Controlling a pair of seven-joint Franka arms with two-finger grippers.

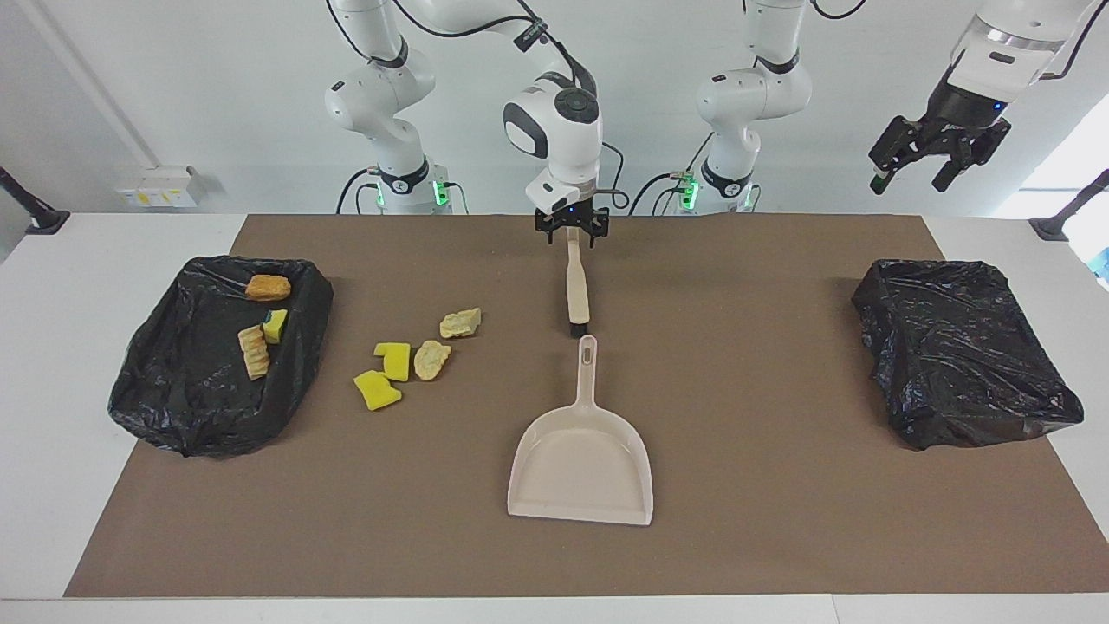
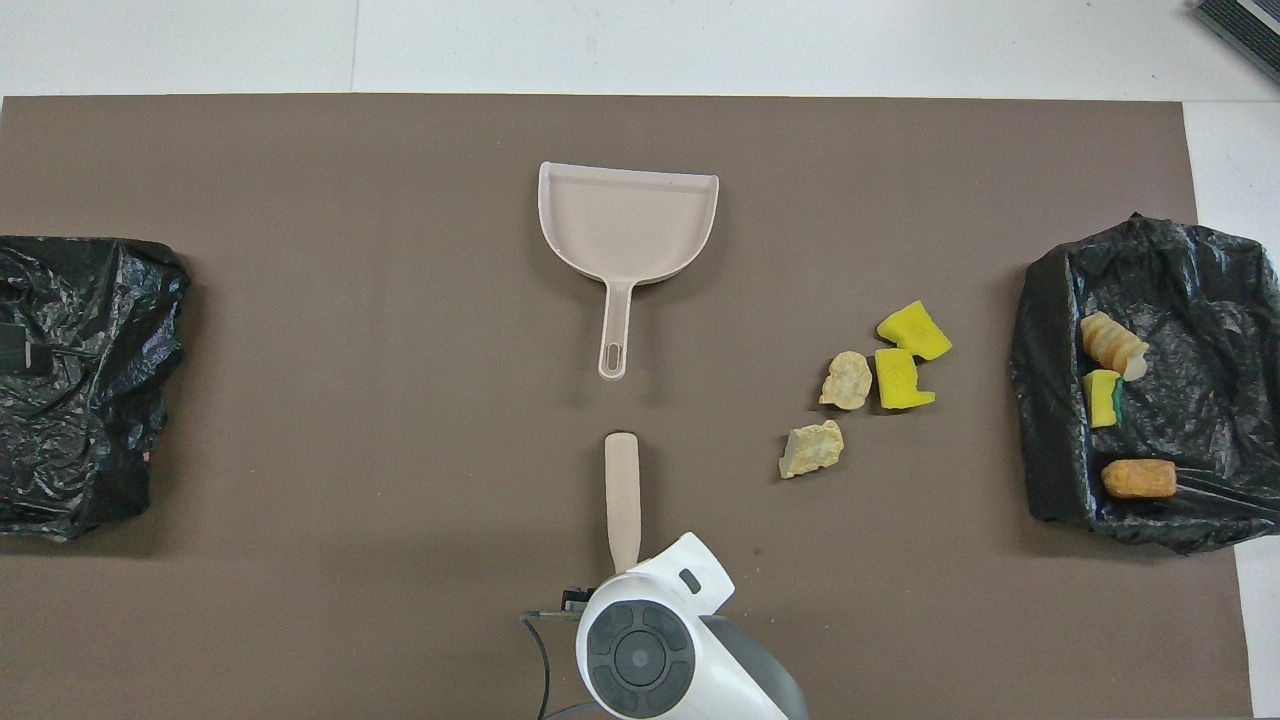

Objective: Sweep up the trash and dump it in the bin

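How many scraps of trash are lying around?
7: four on the brown mat beside the open bin, three inside it. The closed bag might hide more.
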